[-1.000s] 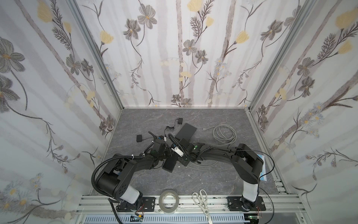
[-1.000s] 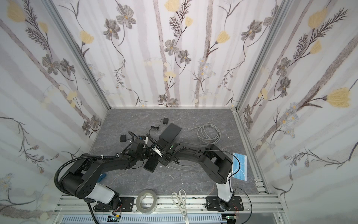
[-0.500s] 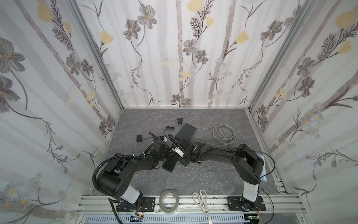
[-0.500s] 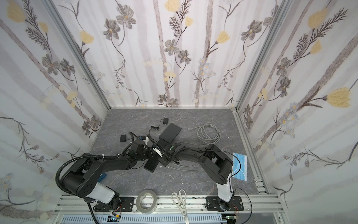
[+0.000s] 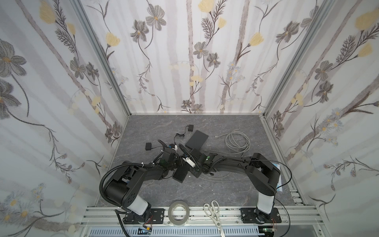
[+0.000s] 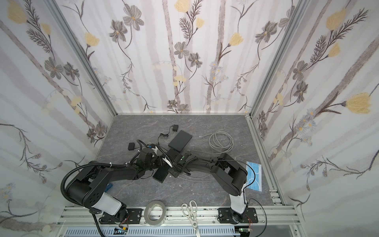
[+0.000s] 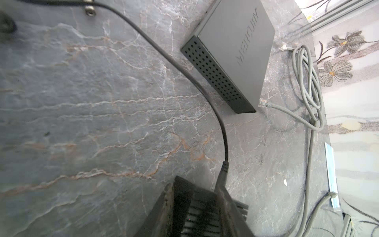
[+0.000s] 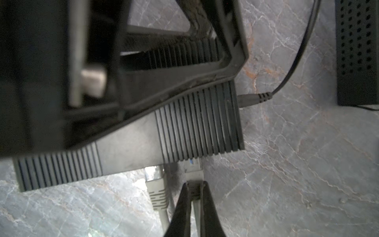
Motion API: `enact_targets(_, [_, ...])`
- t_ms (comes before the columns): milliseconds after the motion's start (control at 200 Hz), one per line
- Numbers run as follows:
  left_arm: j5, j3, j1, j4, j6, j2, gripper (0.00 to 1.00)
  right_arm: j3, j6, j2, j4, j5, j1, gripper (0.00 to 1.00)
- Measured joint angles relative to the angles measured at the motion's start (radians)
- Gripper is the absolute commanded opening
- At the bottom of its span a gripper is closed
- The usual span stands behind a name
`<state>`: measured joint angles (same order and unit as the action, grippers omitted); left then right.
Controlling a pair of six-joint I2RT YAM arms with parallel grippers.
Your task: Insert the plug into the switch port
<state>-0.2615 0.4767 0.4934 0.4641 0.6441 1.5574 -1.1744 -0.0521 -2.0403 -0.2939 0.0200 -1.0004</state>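
**Plug at the port edge, both grippers engaged**

Right gripper (image 8: pixel 194 189) is closed tight on the rear of the plug (image 8: pixel 193 172), pinching the boot where the grey cable leaves it. The plug nose meets the port edge of the switch (image 8: pixel 127 141), just beside a neighbouring grey plug (image 8: pixel 156 184) already in its own port. Cannot tell whether the nose is in or fully seated, because the switch edge hides the port.

Left gripper (image 7: pixel 202 207) is partly closed across the switch body, clamping its ribbed sides. In both top views the switch is near the middle of the counter (image 5: pixel 205 195), between the two arms. A black power lead (image 7: pixel 205 96) runs out of the switch's end.

Handling, my read:
- **Plug:** light, small, hard clear plastic and smooth. The latch tab is thin and probably fragile.
- **Cable:** springy behind the plug, likely to push it off line.
- **Best hold on the plug:** where it is now, on the boot or rear of the body, flat sides, tab clear of the pads.
- **Switch:** light, would slide if unbraced, so grip it by the ribbed sides.
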Motion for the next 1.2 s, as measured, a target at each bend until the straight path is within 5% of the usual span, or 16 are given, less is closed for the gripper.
enact_targets(490, [0.029,-0.011,0.035,0.002,0.023,-0.01,0.35,-0.093,-0.039,-0.028,-0.075,0.025,-0.005,0.0])
enact_targets(694, [-0.022,-0.013,0.048,-0.077,0.051,-0.052,0.36,-0.034,-0.044,0.013,0.18,0.024,-0.003,0.0])
enact_targets(1199, [-0.011,0.051,0.043,-0.306,-0.015,-0.213,0.48,0.187,-0.063,0.181,0.432,-0.003,0.016,0.1])
